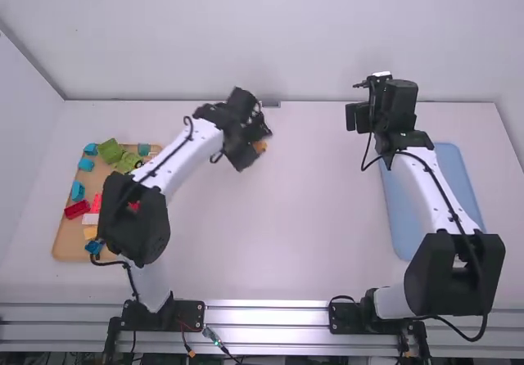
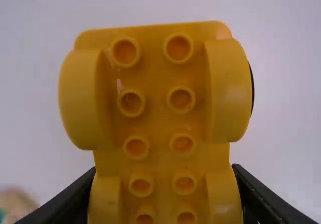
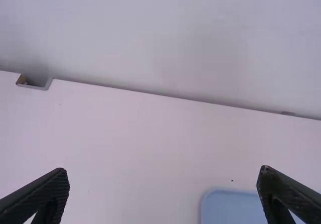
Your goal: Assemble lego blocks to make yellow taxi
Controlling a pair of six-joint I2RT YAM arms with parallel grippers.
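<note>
Left hand (image 1: 252,147), black, two-fingered: pinching a yellow car base (image 2: 155,98), hanging over the bench (image 1: 303,209), left of the middle, toward the far side. Base: showing paired rows of round studs between curved side arches. Right hand (image 1: 357,118), matching: hovering toward the far right, its fingers standing spread. Wooden tray (image 1: 60,245), left side: holding red, green, blue, white and yellow blocks (image 1: 76,209), lying mixed. Blue tray (image 1: 401,218): resting on the right, partly beneath the right arm.
</note>
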